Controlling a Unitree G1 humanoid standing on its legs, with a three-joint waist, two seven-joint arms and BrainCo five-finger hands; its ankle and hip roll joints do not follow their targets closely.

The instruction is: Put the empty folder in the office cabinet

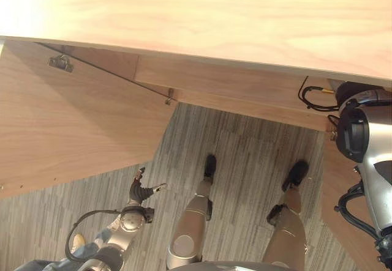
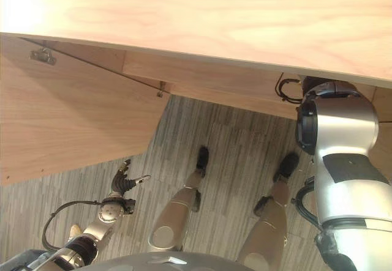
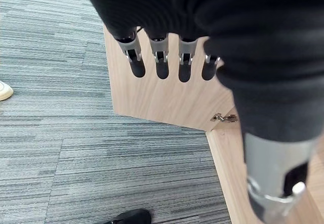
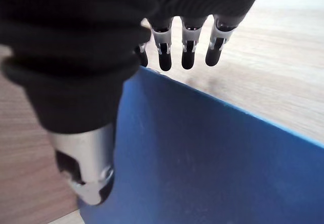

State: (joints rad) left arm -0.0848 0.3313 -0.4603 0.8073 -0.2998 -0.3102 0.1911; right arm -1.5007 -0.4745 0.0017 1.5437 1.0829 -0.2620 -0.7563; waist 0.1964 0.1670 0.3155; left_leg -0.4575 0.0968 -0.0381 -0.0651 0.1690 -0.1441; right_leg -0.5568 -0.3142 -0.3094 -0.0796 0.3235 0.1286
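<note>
The plain blue folder [image 4: 212, 168] runs on a slant from 10 toward 4 o'clock in the right wrist view, against pale wood. The right robot hand [image 4: 152, 11] is open at its edge. The left robot hand [image 1: 142, 193] hangs at 7 o'clock, fingers relaxed, beside the open cabinet door [image 1: 73, 124].

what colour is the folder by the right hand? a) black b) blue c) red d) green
b, in the right wrist view a blue folder sits against the right hand, edge-on over a light wooden surface.
</note>
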